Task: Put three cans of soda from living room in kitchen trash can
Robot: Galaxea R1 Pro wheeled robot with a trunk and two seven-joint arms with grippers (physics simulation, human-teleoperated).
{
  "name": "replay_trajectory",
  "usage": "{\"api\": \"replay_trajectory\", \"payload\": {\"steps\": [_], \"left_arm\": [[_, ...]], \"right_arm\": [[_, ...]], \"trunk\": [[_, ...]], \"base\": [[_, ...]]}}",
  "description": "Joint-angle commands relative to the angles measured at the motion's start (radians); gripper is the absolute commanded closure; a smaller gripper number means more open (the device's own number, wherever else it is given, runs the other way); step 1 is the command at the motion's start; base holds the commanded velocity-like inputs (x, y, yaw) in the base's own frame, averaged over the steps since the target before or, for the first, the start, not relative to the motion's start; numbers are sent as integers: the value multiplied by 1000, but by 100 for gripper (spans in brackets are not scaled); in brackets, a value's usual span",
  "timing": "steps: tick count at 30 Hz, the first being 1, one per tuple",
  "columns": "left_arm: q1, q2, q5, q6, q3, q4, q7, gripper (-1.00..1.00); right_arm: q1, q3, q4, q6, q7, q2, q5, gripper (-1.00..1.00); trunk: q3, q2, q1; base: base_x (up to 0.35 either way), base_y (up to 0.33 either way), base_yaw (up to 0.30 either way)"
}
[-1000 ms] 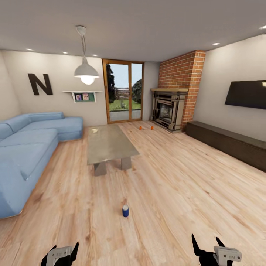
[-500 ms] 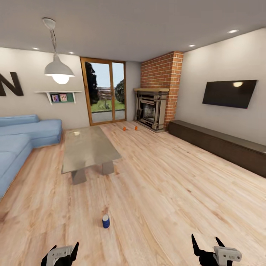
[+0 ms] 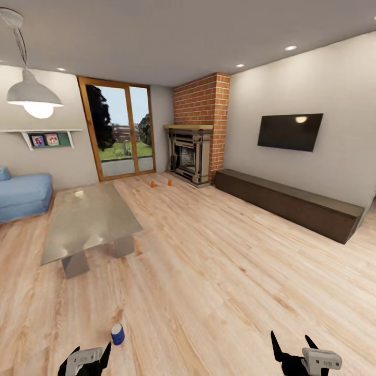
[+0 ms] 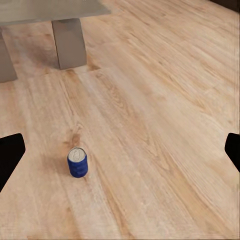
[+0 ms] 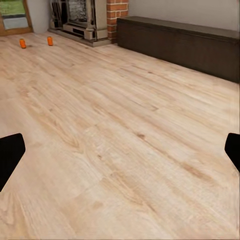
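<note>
**Two orange cans by the fireplace**

Across the wood floor (image 3: 219, 261), two orange soda cans (image 3: 152, 184) (image 3: 169, 182) stand near the brick fireplace (image 3: 190, 156). A blue can (image 3: 117, 334) sits just ahead of the left pincer (image 3: 83, 359), near the low table (image 3: 86, 219). Both the left and the right pincer (image 3: 300, 355) are spread wide, holding nothing.

Light, strongly grained wood is seen across the whole floor (image 3: 219, 250). Two orange cans (image 3: 152, 184) are spotted by the red-brick fireplace (image 3: 201, 107). A blue can (image 3: 117, 334) with a pale top is parked near a grey table (image 3: 86, 219). Black TV (image 3: 290, 132), dark brown bench (image 3: 287, 201), blue sofa (image 3: 23, 193).
</note>
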Motion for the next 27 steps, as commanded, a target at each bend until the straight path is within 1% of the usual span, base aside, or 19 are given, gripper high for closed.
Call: {"api": "replay_trajectory", "payload": {"steps": [1, 27], "left_arm": [[0, 0, 0, 0, 0, 0, 0, -100], [0, 0, 1, 0, 0, -3, 0, -100]], "right_arm": [[0, 0, 0, 0, 0, 0, 0, -100], [0, 1, 0, 1, 0, 0, 1, -100]], "trunk": [[0, 0, 0], [0, 0, 0]], "base": [[210, -223, -252], [188, -235, -252]]}}
